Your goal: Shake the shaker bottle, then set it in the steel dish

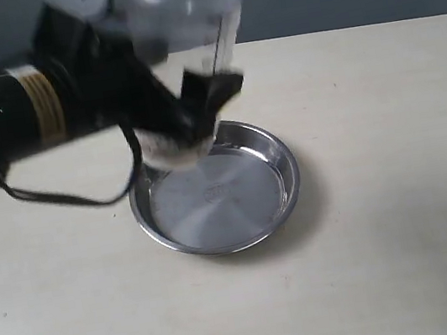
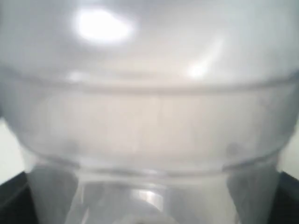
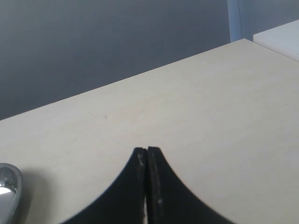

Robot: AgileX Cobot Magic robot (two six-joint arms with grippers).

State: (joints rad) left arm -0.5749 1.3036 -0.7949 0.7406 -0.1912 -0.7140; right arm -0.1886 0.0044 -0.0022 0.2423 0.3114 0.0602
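The shaker bottle [image 1: 183,17] is in the air above the back left rim of the steel dish [image 1: 289,176], smeared by motion blur, with its domed shoulder uppermost. My left gripper [image 1: 201,107] is shut on its clear body. The left wrist view is filled with the bottle's frosted wall [image 2: 149,116], and the dark fingers [image 2: 13,198] show only at the corners. The pellets inside cannot be made out. The dish lies flat on the table with nothing in it. My right gripper [image 3: 147,151] is shut on nothing, well above the bare table, with the dish's rim [image 3: 7,186] off to one side.
The pale wooden table [image 1: 391,260] stretches around the dish. The left arm's black cable [image 1: 66,196] hangs beneath it, well above the table, to the left of the dish. A grey wall [image 3: 117,42] stands behind the far edge.
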